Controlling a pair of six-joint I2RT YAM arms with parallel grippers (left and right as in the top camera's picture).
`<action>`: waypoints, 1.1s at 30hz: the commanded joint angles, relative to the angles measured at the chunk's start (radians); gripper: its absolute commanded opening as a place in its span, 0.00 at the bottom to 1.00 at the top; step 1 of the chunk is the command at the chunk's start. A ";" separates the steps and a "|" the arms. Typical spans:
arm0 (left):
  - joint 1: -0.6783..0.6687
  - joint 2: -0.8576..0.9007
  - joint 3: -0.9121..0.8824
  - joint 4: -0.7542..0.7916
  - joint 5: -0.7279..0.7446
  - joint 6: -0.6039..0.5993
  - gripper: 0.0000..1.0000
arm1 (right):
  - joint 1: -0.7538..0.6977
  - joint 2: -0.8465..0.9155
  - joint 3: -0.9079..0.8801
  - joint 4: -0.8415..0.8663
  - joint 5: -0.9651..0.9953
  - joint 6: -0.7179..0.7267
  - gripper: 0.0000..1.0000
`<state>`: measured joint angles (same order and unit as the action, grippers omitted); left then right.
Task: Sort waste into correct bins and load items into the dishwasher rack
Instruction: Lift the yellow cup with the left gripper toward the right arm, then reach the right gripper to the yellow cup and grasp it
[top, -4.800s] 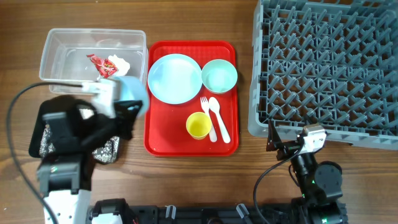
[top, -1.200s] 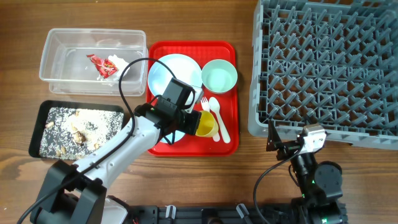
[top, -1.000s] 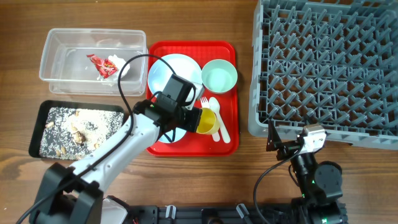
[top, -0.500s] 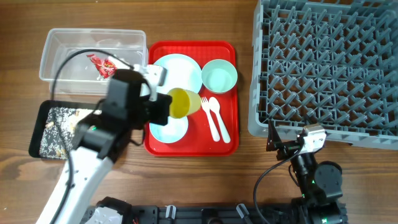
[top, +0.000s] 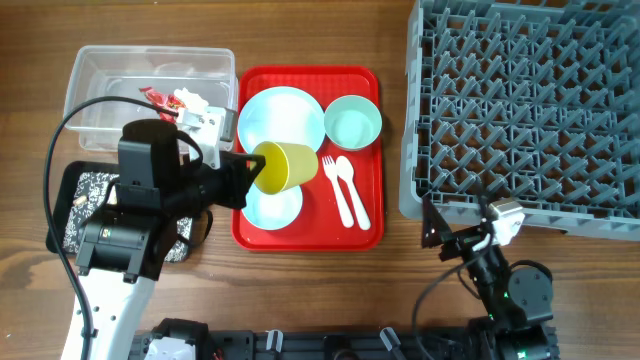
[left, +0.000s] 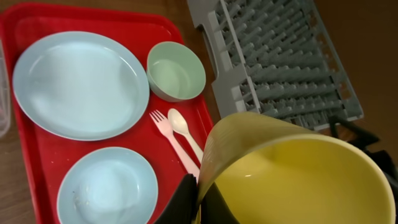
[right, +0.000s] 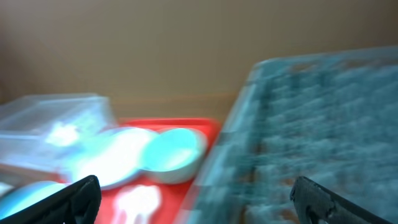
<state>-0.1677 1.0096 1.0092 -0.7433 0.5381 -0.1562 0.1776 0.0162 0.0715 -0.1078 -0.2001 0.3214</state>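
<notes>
Yellow cup (top: 285, 166) hangs tilted over the red tray (top: 366, 228), its rim pinched in my closed left gripper (top: 246, 172). I'd carry it right to the rack (top: 520, 110) and set it mouth-down between pegs. My right gripper (top: 460, 232) sits open by the rack's near-left corner.

The cup (top: 287, 165) is plain yellow. The serving tray (top: 320, 236) is red; its plate (top: 282, 113) pale blue, its fork (top: 336, 195) white.

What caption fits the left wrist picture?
Left fingers pinch the yellow cup above the red tray, grey rack beyond.
</notes>
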 joint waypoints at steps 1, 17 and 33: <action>0.007 -0.006 0.018 -0.006 0.085 -0.005 0.04 | -0.004 -0.006 -0.001 -0.027 -0.268 0.716 1.00; 0.007 0.102 0.018 0.043 0.318 -0.005 0.04 | -0.004 0.142 0.037 0.281 -0.596 0.737 0.90; 0.007 0.175 0.018 0.131 0.594 -0.005 0.04 | -0.004 0.805 0.344 0.706 -0.991 0.443 1.00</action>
<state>-0.1669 1.1801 1.0092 -0.6197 1.0561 -0.1596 0.1776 0.7338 0.3828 0.4412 -1.0435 0.7757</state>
